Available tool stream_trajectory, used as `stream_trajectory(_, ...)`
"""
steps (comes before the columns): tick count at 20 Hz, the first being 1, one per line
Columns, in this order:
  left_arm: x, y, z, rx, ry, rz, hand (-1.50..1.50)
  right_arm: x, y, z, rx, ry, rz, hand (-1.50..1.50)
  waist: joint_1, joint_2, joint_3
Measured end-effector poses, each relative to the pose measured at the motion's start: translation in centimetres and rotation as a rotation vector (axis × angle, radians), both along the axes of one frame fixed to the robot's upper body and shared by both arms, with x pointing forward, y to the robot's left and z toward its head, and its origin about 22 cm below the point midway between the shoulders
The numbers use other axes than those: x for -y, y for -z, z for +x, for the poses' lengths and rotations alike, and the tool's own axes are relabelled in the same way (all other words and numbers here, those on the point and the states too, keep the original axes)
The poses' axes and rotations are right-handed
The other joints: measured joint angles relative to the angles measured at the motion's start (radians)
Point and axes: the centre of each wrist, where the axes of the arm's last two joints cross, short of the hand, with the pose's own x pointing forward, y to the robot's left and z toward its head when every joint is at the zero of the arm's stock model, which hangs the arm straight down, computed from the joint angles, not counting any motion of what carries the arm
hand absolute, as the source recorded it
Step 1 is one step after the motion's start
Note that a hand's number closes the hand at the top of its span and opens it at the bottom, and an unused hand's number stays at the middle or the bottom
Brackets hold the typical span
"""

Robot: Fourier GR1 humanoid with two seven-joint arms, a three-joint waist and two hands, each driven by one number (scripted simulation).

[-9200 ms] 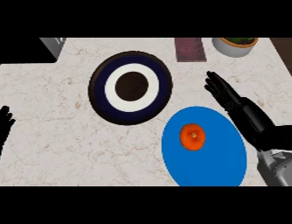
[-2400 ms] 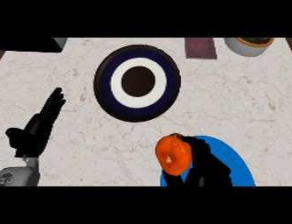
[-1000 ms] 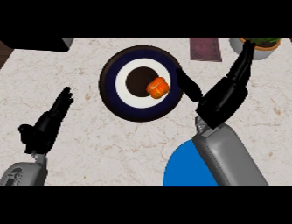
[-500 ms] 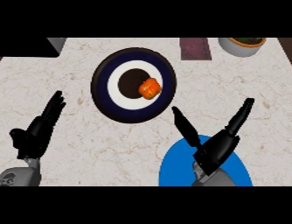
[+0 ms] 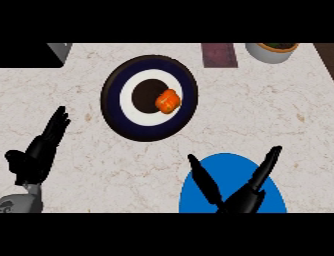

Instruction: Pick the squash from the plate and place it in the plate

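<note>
Right hand [image 5: 238,197] has dropped lower over the blue plate [image 5: 203,195], fingers spread wide, holding nothing; squash [image 5: 168,101] sits on the dark ringed plate [image 5: 122,117]; left hand [image 5: 38,152] open at the surface's [image 5: 288,115] left; no writing readable.

Marble-patterned counter [image 5: 288,115], pale with fine brown veining. Along its far edge stand a black box-shaped object [image 5: 18,54] at the left corner, a flat dark purple rectangle [image 5: 220,55], and a pale round pot [image 5: 272,51] just right of it.
</note>
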Motion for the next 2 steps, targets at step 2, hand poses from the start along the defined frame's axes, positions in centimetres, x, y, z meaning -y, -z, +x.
stream_trajectory(2,0.19,-0.11,0.29,-0.001,-0.004,0.0,0.0,-0.11,0.37,-0.52,-0.003,-0.005,-0.003,-1.5,-0.003,0.0,0.0)
